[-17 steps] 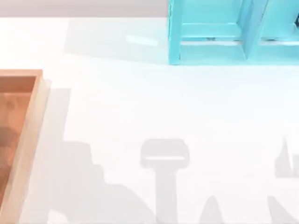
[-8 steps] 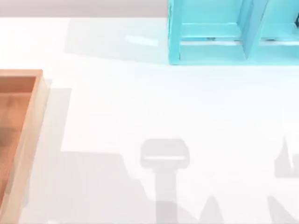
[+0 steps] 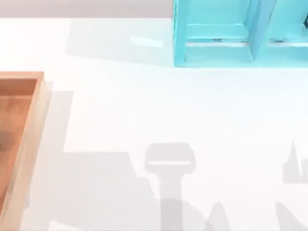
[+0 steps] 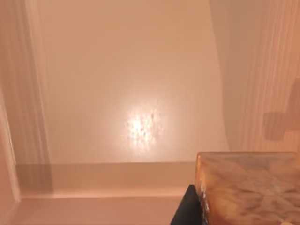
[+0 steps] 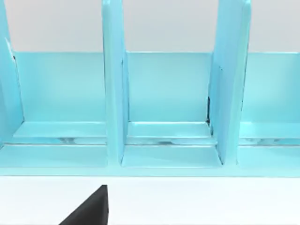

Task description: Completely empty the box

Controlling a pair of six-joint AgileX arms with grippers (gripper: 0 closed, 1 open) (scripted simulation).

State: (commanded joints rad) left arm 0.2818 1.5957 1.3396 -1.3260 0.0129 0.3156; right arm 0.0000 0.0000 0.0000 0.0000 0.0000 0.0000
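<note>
Inside the box [image 4: 126, 84], the left gripper [image 4: 187, 208] grips a marbled block [image 4: 253, 187], seemingly the emptying underway; right gripper's state unclear.

Tan-rimmed box [image 3: 30, 139] with orange-brown floor; turquoise cabinet [image 3: 240, 33]; seemingly marbled amber block [image 4: 251, 187].

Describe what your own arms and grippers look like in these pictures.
Little of them is visible. The left gripper appears in the left wrist view as a plain black, flat-sided piece with a sharp corner. The right gripper appears in the right wrist view as a matte black wedge with a straight slanted edge. No cables or markings can be seen on either.
</note>
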